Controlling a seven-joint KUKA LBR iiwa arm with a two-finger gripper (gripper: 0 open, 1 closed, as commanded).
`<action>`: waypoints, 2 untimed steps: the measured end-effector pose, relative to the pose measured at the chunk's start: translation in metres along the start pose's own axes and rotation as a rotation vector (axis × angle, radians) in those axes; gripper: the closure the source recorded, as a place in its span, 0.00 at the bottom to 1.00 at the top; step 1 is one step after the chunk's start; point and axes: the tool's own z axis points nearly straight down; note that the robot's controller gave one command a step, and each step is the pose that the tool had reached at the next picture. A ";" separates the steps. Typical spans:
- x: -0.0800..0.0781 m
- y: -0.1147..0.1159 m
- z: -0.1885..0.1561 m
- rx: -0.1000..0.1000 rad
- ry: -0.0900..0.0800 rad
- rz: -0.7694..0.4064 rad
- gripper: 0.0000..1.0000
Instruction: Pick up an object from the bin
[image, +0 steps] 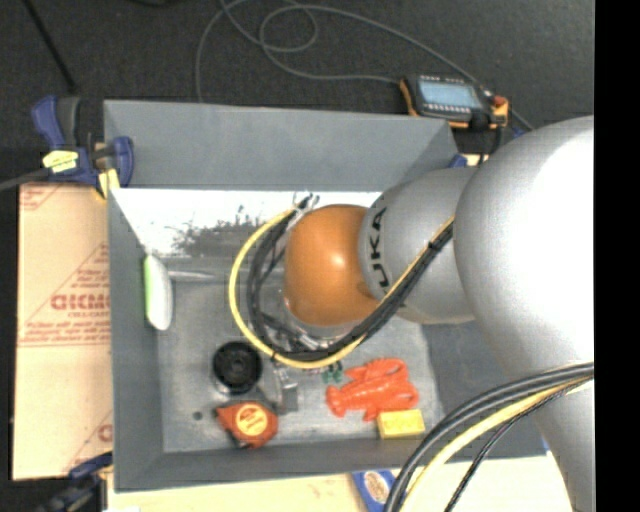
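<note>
Grey arm (520, 230) bends down from the right, orange cover (322, 262) above the bin (250, 150); gripper (287, 388) state cannot be told.

The arm's orange cover (322, 262) and its looped cables are crowding the bin (185, 340) up and right of the black round cap (235, 365). An orange tape measure (248, 423) is sitting just below the cap, while a red lobster toy (372, 388) and a yellow block (400, 424) are blocking its right. Bare floor is lying open left of the cap, up to the white tube (157, 292).
</note>
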 end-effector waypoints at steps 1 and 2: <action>-0.017 0.031 0.000 0.000 -0.006 0.165 0.00; -0.029 0.019 -0.038 -0.003 0.001 0.159 0.00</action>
